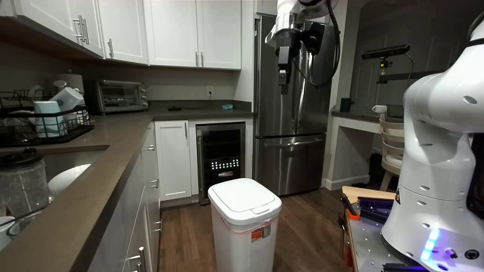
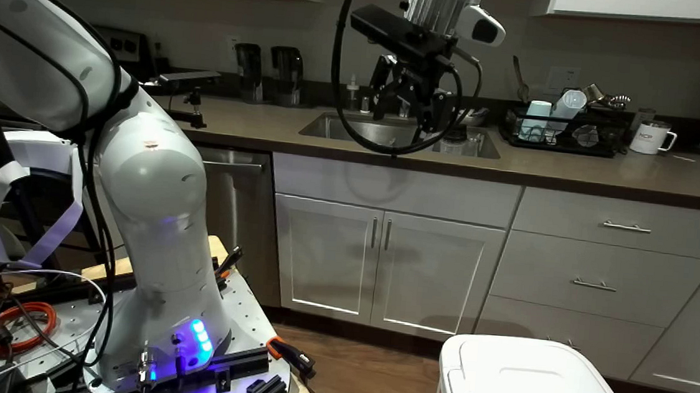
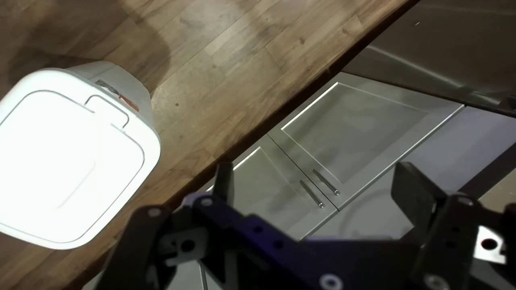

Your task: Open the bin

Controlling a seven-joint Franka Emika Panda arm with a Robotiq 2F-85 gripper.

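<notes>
Bin, white, upright on the wood floor, standing between the counter and the robot's bench. Its lid is down. My reading of the step: approach, with opening not yet begun. I have the claw spread wide, its pads well apart and holding nothing; in both exterior views it hangs higher than the lid, well apart from it. In the wrist view the bin lies off to one side of the pads, so I am not lined up.

Next move, as I judge it: carry the claw over to the bin, narrow the pads, come down on the tab at the lid's edge. Whether that tab wants a press or a pry, I cannot tell. A hard push might shift the bin.

Surroundings: drawers near the bin; fridge and black-fronted appliance behind it in an exterior view. To watch: the black cable looping below the claw could snag on the descent, I think, and a black-and-orange tool juts past the bench edge. The counter likely limits room on its side.
</notes>
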